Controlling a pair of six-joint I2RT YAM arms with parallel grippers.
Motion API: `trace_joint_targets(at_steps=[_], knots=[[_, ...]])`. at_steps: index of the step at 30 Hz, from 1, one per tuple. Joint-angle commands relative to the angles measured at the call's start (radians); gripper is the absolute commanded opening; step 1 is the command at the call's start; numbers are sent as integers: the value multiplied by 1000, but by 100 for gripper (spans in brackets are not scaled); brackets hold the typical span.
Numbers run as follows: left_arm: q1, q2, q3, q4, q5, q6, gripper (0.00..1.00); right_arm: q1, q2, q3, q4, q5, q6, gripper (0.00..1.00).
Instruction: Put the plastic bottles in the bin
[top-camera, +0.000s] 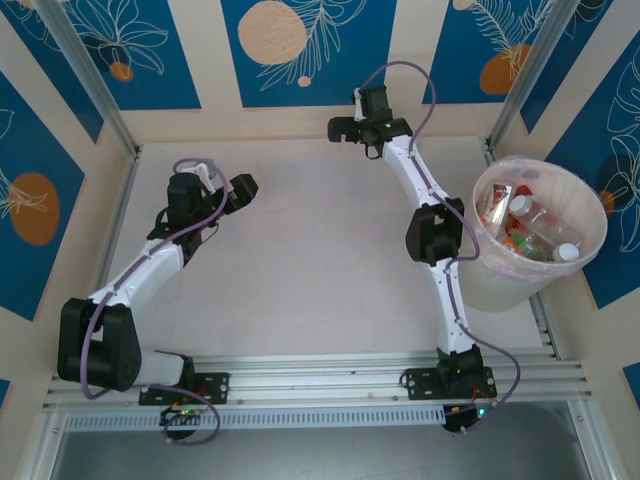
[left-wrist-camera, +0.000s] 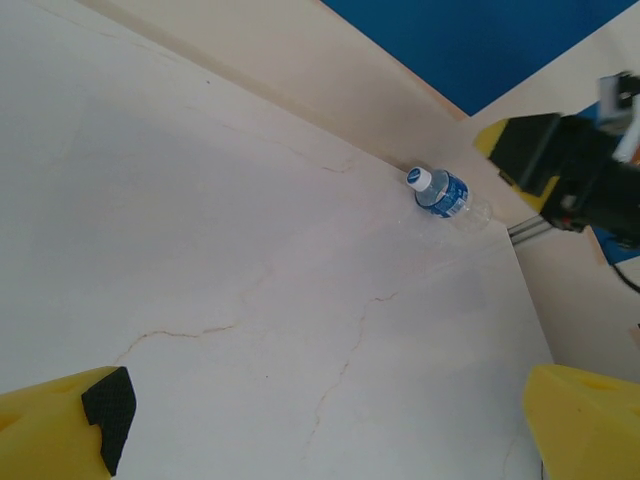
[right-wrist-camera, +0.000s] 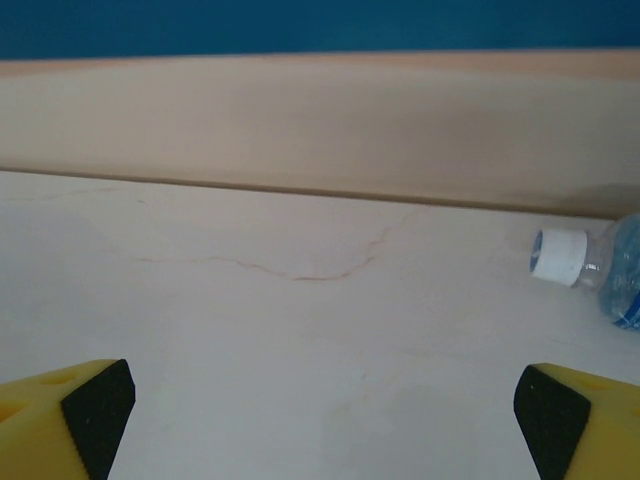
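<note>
A small clear bottle with a blue label and white cap (left-wrist-camera: 441, 191) lies on its side against the foot of the back wall. In the right wrist view this bottle (right-wrist-camera: 590, 264) sits ahead and to the right of my right gripper (right-wrist-camera: 325, 420), which is open with bare table between its fingers. My left gripper (left-wrist-camera: 340, 430) is also open and holds nothing, well short of the bottle. From above, the left gripper (top-camera: 243, 188) hovers over the left half of the table and the right gripper (top-camera: 345, 128) is at the back wall. The bin (top-camera: 500, 280) stands at the right with several bottles (top-camera: 525, 225) inside.
The back wall (right-wrist-camera: 320, 120) rises just beyond the right gripper. Metal frame posts (top-camera: 90, 80) stand at the table's back corners. A mounting rail (top-camera: 320, 375) runs along the near edge. The right arm's elbow (top-camera: 433, 235) is close to the bin's left side.
</note>
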Motion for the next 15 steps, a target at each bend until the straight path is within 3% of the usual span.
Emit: trace_joint_targets(at_steps=[1,9,15], knots=[[12,23,-6,43,5,5,100,-53,8,21,10,14,-20,100],[13,65,-3,60,-6,-2,100,-127,87,27,182,-59,-115,100],[12,75,-5,56,-24,-3,100,-148,196,118,272,31,-121,100]])
